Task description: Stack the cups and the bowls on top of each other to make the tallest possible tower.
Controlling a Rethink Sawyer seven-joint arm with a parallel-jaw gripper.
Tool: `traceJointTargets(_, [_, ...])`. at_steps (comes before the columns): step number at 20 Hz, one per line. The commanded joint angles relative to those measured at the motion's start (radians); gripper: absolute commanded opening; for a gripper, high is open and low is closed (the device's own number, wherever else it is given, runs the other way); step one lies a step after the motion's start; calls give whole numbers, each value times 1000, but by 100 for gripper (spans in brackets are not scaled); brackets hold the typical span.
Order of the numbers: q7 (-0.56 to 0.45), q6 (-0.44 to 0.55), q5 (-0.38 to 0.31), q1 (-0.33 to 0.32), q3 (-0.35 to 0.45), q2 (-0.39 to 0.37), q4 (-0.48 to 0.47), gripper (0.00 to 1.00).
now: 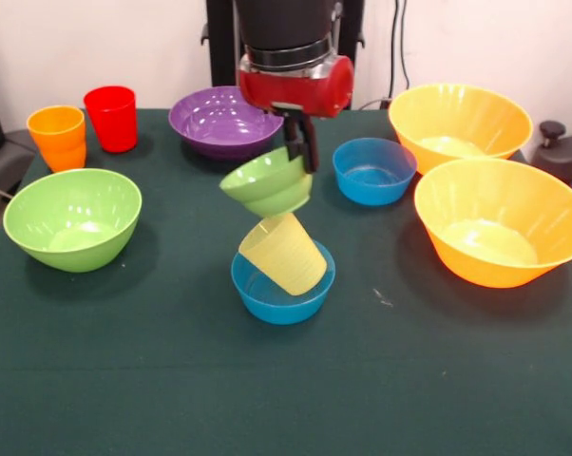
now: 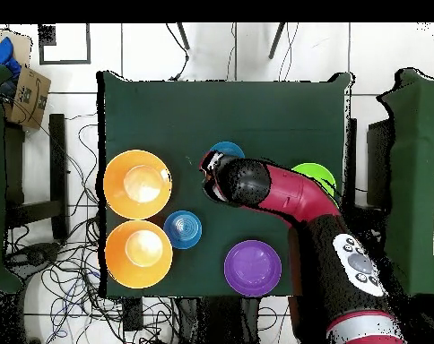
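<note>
My gripper (image 1: 305, 157) hangs over the table's middle, shut on the rim of the small green bowl (image 1: 267, 182), which tilts down to the left. Right under it the pale yellow cup (image 1: 284, 253) leans mouth up inside a small blue bowl (image 1: 282, 290). The green bowl's base is at the cup's top; I cannot tell if they touch. The orange cup (image 1: 58, 136) and red cup (image 1: 111, 117) stand at the far left. In the overhead view the arm (image 2: 256, 186) hides the gripper and the pile; only the blue bowl's rim (image 2: 226, 148) shows.
A large green bowl (image 1: 72, 217) sits at the left and a purple bowl (image 1: 221, 119) behind the gripper. A second small blue bowl (image 1: 373, 169) and two very large orange bowls (image 1: 459, 123) (image 1: 500, 220) sit at the right.
</note>
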Motion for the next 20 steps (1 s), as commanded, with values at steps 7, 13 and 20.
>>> traceJointTargets(7, [-9,14,-73,46,62,48,-12,0])
traceJointTargets(13, [-8,79,-121,99,-17,57,-36,0])
traceJointTargets(20, [-12,110,-135,111,-43,60,-49,0])
